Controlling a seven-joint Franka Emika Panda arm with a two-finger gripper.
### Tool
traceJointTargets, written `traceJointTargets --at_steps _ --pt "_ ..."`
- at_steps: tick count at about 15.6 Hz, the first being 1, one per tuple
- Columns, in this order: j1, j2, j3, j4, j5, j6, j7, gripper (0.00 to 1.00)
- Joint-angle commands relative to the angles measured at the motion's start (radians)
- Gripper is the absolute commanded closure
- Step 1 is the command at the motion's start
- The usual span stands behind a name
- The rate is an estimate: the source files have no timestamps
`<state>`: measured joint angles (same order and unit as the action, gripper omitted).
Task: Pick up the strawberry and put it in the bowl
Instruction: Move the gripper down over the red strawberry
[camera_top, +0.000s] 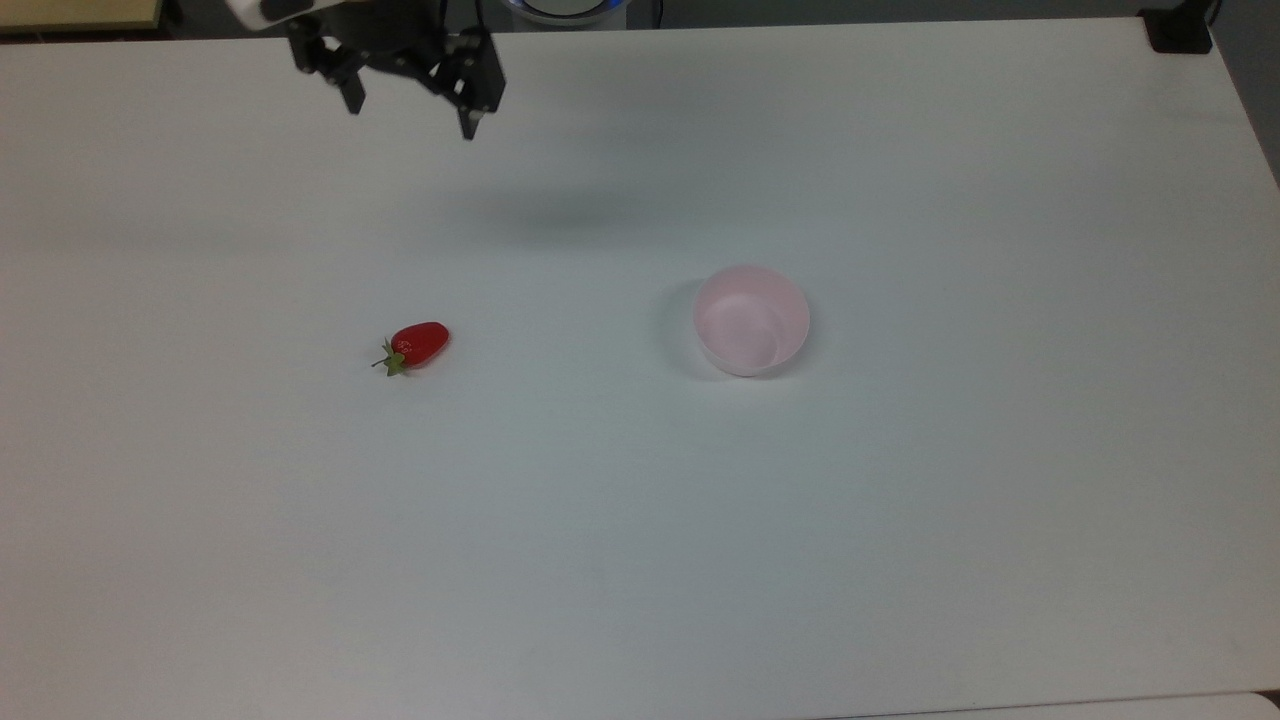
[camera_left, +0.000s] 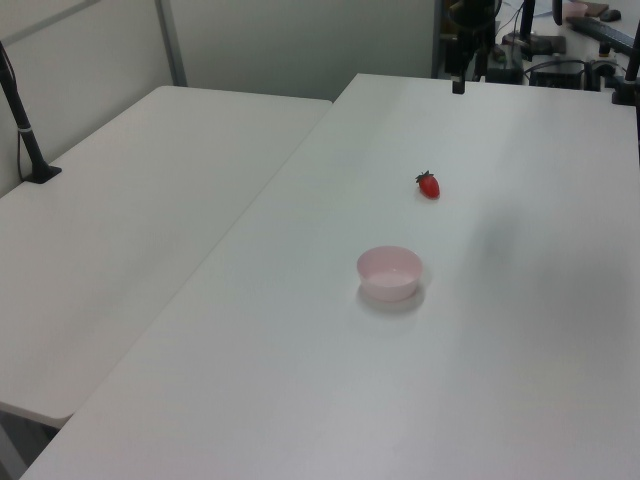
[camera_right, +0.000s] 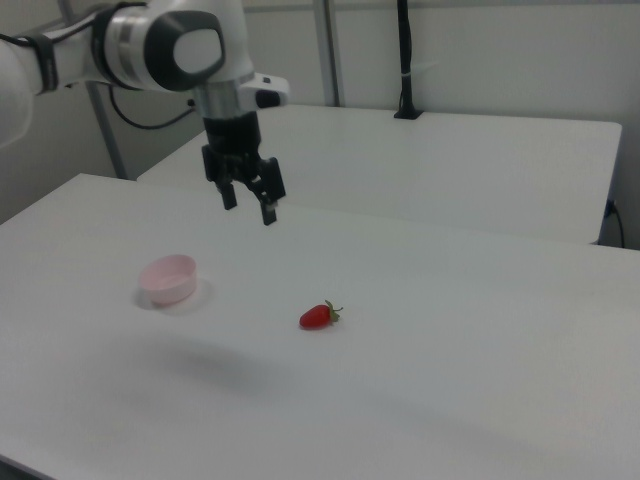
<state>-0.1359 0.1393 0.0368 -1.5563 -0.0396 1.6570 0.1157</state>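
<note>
1. Gripper (camera_top: 411, 118) hangs above the table (camera_top: 900, 550) near the top view's upper left, fingers spread apart and holding nothing.
2. Strawberry (camera_top: 418, 345) lies on its side on the bare tabletop, well apart from the gripper, green cap toward the top view's left.
3. Bowl (camera_top: 751, 320) stands upright to the top view's right of the strawberry, well apart from it, with nothing inside.

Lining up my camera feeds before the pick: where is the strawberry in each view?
Top view: strawberry left of centre.
Left view: strawberry right of centre, upper half.
Right view: strawberry near centre.
Shared landmark: the pink bowl on the same table.
</note>
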Motion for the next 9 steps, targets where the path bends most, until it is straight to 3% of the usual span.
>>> traceJointTargets --at_steps 1,5,9 --pt "-0.045 0.057 -0.006 -0.027 0.012 0.084 0.012 0.0" --pt "-0.073 0.167 -0.008 -0.027 0.01 0.184 0.031 0.0" --pt "-0.07 0.249 -0.008 -0.031 -0.019 0.256 0.143 0.05"
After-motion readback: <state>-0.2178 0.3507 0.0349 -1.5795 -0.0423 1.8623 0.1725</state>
